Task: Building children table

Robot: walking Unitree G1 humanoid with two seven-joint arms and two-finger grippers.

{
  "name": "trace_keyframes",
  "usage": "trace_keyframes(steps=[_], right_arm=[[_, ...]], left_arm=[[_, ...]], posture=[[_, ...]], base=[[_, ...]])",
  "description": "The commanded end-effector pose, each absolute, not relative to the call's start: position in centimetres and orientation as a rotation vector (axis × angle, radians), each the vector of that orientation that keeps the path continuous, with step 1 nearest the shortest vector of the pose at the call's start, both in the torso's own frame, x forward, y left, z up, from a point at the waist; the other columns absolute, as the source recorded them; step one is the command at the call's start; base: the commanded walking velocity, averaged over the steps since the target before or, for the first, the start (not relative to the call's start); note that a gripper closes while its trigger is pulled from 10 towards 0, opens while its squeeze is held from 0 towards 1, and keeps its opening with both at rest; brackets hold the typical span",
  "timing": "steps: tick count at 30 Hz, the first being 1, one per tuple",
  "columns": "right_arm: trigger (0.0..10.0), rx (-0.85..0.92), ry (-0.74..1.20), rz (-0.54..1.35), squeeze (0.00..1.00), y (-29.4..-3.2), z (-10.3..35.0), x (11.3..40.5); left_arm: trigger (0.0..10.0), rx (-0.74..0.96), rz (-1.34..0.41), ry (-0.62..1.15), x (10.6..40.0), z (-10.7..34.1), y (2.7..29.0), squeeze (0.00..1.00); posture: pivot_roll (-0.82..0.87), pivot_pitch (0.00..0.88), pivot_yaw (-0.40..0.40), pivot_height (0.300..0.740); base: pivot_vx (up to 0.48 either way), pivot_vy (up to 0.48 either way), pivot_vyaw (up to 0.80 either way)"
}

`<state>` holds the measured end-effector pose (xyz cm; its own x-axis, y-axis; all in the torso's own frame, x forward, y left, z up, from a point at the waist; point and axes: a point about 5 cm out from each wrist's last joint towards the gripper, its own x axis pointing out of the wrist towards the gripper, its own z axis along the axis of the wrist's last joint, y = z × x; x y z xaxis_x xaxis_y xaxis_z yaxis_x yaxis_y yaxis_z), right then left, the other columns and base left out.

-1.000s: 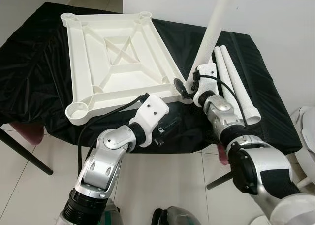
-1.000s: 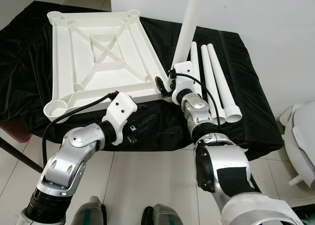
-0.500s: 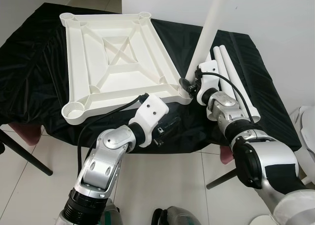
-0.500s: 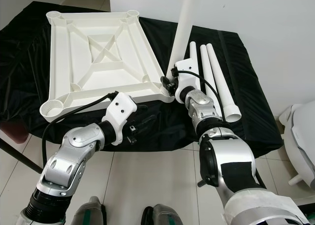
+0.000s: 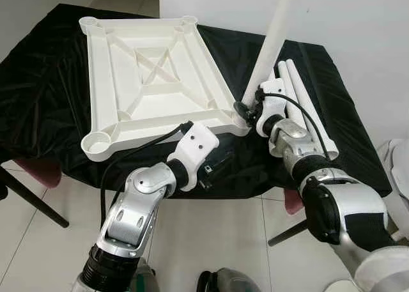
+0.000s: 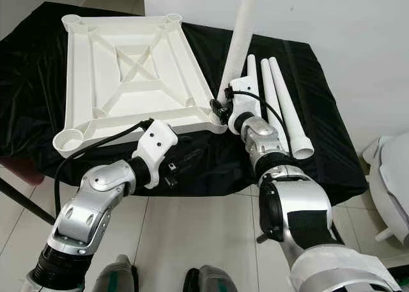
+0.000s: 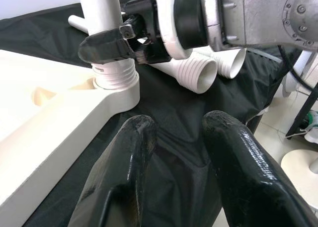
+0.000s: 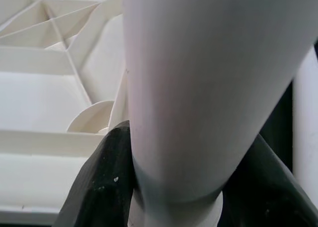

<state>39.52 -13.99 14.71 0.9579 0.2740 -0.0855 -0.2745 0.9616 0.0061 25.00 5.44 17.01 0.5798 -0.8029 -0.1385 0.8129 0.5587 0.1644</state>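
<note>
A white plastic children's tabletop (image 5: 150, 81), ribbed and turned underside up, lies on a counter draped in glossy black cloth (image 5: 45, 87). It has a round socket at each corner. At the near right corner socket (image 7: 117, 90) stands a long white plastic table leg (image 5: 271, 39), leaning slightly toward the wall, its threaded end (image 7: 115, 75) sitting at the socket's mouth.

The right end effector (image 5: 246, 111) pinches this leg just above the threads, one black finger (image 7: 107, 45) wrapping its front; from the right wrist camera the leg (image 8: 198, 88) crowds the picture, with dark pads (image 8: 102, 187) pressed on either side of it.

The left end effector (image 5: 214, 167) hangs over the black cloth, in front of the tabletop's near rim, and holds nothing. Its two black fingers (image 7: 124, 172) are spread apart, pointed toward the socket and the right end effector, with black cloth between.

Three more white tubular legs (image 5: 303, 110) lie side by side on the cloth just right of the right wrist, their ribbed open ends (image 7: 201, 78) toward the counter's front. A black cable (image 5: 137, 151) loops over the tabletop's near rim to the left wrist. Pale floor tiles (image 5: 32, 253) and a white object (image 5: 397, 167) at the far right surround the counter.
</note>
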Motion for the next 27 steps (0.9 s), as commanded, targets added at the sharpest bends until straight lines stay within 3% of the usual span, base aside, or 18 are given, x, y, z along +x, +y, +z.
trace_keyframes(steps=[1,6,14,22,23,25,26,27], right_arm=[[0.0,0.046,0.143,0.188,0.00,-14.8,13.2,39.1],[0.0,0.067,0.134,0.129,0.00,-14.7,13.0,39.0],[0.0,0.091,0.114,-0.185,0.00,-12.4,12.4,38.4],[0.0,0.102,0.081,-0.195,0.00,-11.5,12.9,38.3],[0.8,0.108,0.074,-0.187,0.00,-11.5,12.9,38.3],[0.8,0.112,0.069,-0.181,0.00,-11.4,13.0,38.3],[10.0,0.104,0.057,-0.181,0.00,-11.5,13.0,38.3],[10.0,0.104,0.057,-0.181,0.00,-11.5,13.0,38.3]], left_arm=[[10.0,0.218,-0.891,0.042,25.1,17.1,5.4,0.00],[10.0,0.216,-0.893,0.042,25.1,17.1,5.3,0.00],[10.0,0.216,-0.905,0.043,24.9,17.0,5.1,0.00],[10.0,0.219,-0.908,0.047,24.8,16.8,5.1,0.00],[10.0,0.220,-0.907,0.047,24.8,16.8,5.1,0.00],[10.0,0.219,-0.907,0.047,24.8,16.8,5.1,0.00],[10.0,0.220,-0.907,0.048,24.8,16.8,5.1,0.00],[10.0,0.220,-0.907,0.048,24.8,16.8,5.1,0.00]], posture=[[0.11,0.012,-0.104,0.740],[0.11,0.008,-0.106,0.740],[0.11,0.000,-0.111,0.740],[0.11,0.000,-0.114,0.740],[0.12,0.000,-0.113,0.740],[0.12,0.000,-0.113,0.740],[0.11,0.000,-0.111,0.740],[0.11,0.000,-0.111,0.740]], base=[[0.000,0.000,0.00],[0.000,0.000,0.00],[0.000,0.000,0.00],[0.000,0.000,0.00],[0.000,0.000,0.00],[0.000,0.000,0.00],[0.000,0.000,0.00],[0.000,0.000,0.00]])
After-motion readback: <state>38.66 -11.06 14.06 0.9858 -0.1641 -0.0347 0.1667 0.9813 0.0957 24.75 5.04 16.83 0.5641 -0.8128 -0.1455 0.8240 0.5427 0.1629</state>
